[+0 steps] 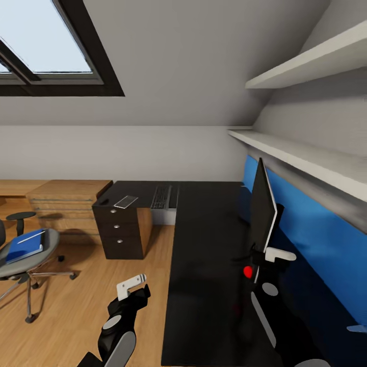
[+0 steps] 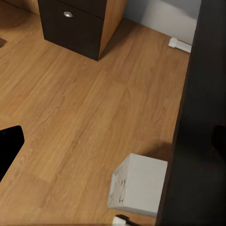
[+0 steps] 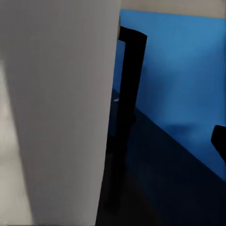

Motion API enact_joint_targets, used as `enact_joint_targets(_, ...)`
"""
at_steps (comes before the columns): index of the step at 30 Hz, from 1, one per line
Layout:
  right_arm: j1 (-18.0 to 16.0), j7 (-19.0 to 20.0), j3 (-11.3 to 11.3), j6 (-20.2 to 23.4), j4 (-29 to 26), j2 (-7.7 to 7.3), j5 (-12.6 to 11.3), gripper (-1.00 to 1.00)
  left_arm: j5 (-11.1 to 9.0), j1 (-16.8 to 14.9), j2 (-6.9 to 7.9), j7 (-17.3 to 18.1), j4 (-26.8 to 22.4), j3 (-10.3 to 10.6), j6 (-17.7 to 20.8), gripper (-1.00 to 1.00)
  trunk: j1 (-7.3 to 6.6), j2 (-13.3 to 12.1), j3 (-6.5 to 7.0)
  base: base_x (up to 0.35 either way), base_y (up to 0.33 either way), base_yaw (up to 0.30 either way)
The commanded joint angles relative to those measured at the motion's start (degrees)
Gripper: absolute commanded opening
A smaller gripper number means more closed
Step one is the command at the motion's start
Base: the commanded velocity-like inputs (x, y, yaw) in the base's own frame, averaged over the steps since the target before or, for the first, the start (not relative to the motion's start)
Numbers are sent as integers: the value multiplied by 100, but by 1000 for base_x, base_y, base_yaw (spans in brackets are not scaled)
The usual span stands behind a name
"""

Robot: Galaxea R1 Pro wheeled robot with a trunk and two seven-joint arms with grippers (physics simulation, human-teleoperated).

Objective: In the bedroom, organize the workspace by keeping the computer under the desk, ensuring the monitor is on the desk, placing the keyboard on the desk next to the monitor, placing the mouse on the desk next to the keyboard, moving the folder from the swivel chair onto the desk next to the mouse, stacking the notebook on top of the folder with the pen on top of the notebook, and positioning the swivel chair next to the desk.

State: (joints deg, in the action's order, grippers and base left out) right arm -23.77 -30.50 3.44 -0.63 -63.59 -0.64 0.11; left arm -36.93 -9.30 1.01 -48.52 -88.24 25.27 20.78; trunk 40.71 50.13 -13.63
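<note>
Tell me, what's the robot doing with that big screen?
The robot is tidying a bedroom workspace. Its right gripper is up against the monitor, which stands on the black desk beside the blue wall panel; whether it is gripping can't be told. The left gripper hangs over the floor, carrying nothing. The keyboard and grey notebook lie at the desk's far end. The blue folder sits on the swivel chair. The white computer stands on the floor by the desk's edge.

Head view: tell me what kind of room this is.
Likely an attic bedroom study corner: a skylight in the sloping ceiling, an L-shaped black desk with monitor and keyboard, a swivel chair.
</note>
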Motion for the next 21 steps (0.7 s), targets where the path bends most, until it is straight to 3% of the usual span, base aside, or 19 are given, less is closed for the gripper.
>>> enact_joint_targets(1,-5,-38,16,-7,4,-6,-11,100,-25,-9,5,-43,-9,17,23,100,1,6,-8,-70,-79,0)
enact_joint_targets(13,-5,-43,24,-7,70,-6,-11,100,-25,-6,5,-42,-9,89,24,100,1,6,-8,-164,-106,0)
enact_joint_targets(21,-5,-39,25,-7,74,-6,-11,100,-25,-8,5,-43,-8,92,23,100,1,6,-8,-66,-36,0)
